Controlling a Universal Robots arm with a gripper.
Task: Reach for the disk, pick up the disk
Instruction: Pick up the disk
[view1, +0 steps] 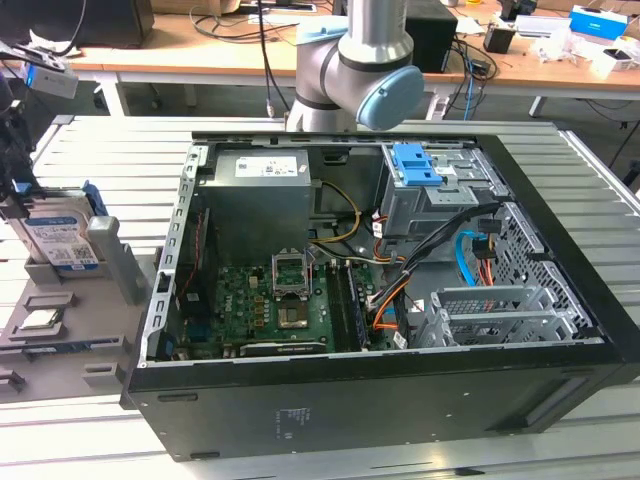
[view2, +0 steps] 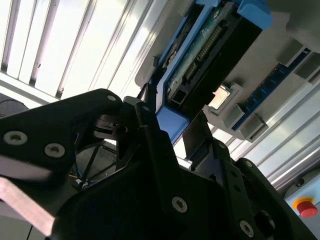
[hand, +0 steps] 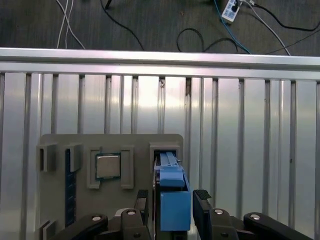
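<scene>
The disk (view1: 60, 238) stands on edge in a grey holder (view1: 112, 268) at the exterior view's left, its white-and-blue label facing out. In the first wrist view its blue rail frame (hand: 174, 200) lies between my two black fingers (hand: 142, 201), with a thin gap on each side. My gripper (hand: 172, 197) is open and straddles the disk's end. In the second wrist view the disk (view2: 200, 50) shows its green circuit board, and the gripper (view2: 172, 127) stands around its blue end. My gripper (view1: 14, 165) is the dark shape above the disk.
A small square silver processor chip (hand: 107, 166) sits in a pocket of the grey holder (hand: 135, 142) beside the disk. An open computer case (view1: 380, 270) takes up the middle of the slatted aluminium table (view1: 90, 150). A red stop button (view2: 306, 206) is near the table edge.
</scene>
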